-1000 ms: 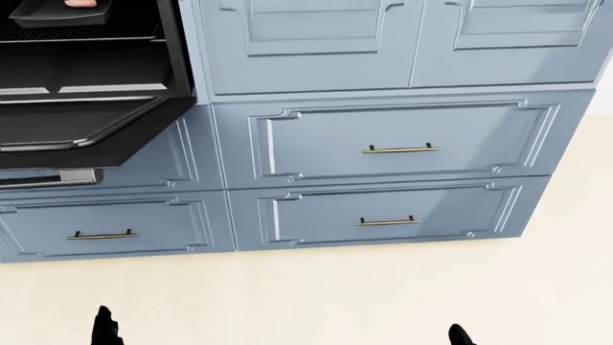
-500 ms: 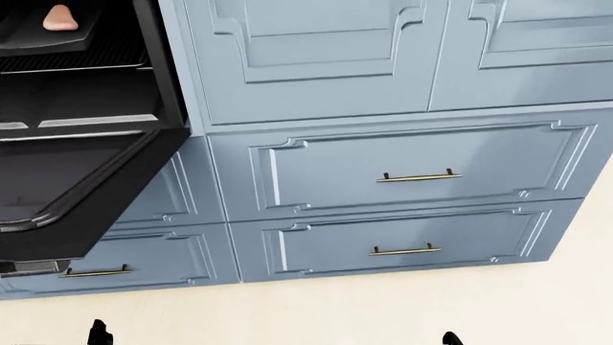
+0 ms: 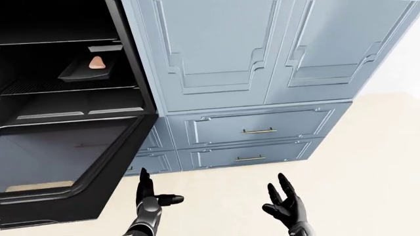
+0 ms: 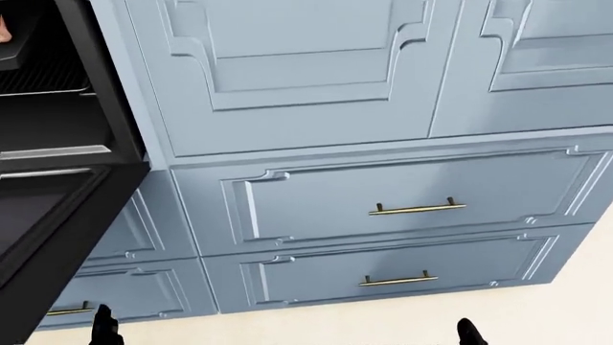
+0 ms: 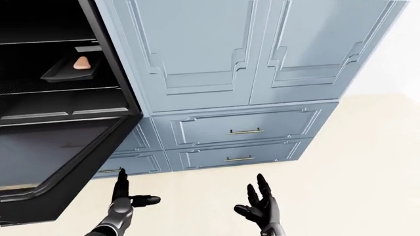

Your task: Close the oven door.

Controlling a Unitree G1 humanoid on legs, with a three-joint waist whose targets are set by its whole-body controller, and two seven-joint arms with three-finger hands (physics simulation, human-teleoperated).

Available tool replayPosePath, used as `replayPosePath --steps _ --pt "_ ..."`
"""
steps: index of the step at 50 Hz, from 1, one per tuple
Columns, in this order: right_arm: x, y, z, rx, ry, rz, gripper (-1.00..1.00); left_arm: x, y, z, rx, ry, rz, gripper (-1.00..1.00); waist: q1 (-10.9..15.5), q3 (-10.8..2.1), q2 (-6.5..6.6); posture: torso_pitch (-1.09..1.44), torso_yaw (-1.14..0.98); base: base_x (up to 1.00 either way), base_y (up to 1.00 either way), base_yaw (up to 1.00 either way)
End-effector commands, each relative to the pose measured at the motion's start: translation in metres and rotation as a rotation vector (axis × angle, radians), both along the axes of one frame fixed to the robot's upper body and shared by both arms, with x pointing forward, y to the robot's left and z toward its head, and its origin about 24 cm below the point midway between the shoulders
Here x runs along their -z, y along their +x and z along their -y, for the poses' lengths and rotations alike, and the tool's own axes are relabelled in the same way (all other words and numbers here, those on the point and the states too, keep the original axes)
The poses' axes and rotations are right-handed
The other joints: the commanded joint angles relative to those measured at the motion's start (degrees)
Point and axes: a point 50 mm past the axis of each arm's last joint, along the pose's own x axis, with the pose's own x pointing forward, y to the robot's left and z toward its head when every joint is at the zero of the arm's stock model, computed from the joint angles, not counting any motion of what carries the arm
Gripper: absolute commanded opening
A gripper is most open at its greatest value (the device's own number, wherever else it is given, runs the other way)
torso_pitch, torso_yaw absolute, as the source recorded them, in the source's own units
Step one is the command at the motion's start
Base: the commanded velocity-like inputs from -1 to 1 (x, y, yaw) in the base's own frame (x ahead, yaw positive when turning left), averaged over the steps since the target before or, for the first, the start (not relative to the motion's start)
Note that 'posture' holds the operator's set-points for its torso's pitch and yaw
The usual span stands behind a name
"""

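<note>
The black oven [image 3: 65,73] is set in the blue cabinets at the left of the left-eye view. Its door [image 3: 65,167] hangs open, folded down and out toward me, and also shows in the right-eye view [image 5: 52,162]. A dark tray [image 3: 88,71] with a pinkish item [image 3: 96,61] sits on an oven rack. My left hand [image 3: 149,196] is open, fingers up, just right of the door's lower edge and apart from it. My right hand [image 3: 285,201] is open and empty, further right above the floor.
Blue cabinet doors [image 3: 216,49] stand right of the oven, with two drawers with brass handles [image 3: 259,131] below. Drawers also sit under the oven door. Beige floor [image 3: 368,172] spreads to the right and bottom.
The whole head view has shifted: the cabinets slid down and the oven moved further left, so the camera has moved. The oven door stays open.
</note>
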Motion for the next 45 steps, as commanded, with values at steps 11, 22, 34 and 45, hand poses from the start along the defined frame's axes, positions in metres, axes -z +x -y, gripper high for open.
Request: replayPosePath --steps 11,22,34,45 --pt "0.0 0.003 -0.004 -0.086 -0.113 -0.048 1.0 -0.008 0.009 -0.003 -0.008 0.009 0.045 1.0 1.3 -1.32 -3.61 0.0 0.0 0.0 0.0 0.05" --pt "0.0 0.006 -0.008 -0.096 -0.1 -0.044 1.0 -0.008 0.009 -0.004 -0.016 0.008 0.045 1.0 1.9 -2.19 -0.88 0.0 0.0 0.0 0.0 0.89" --pt "0.0 0.008 -0.011 -0.112 -0.099 -0.049 1.0 -0.009 0.01 -0.006 -0.022 -0.006 0.047 1.0 3.7 -1.12 -2.68 0.0 0.0 0.0 0.0 0.92" --pt "0.001 0.007 -0.013 -0.133 -0.104 -0.059 1.0 -0.009 0.01 -0.005 -0.021 -0.008 0.045 1.0 1.9 -2.12 -4.73 0.0 0.0 0.0 0.0 0.75"
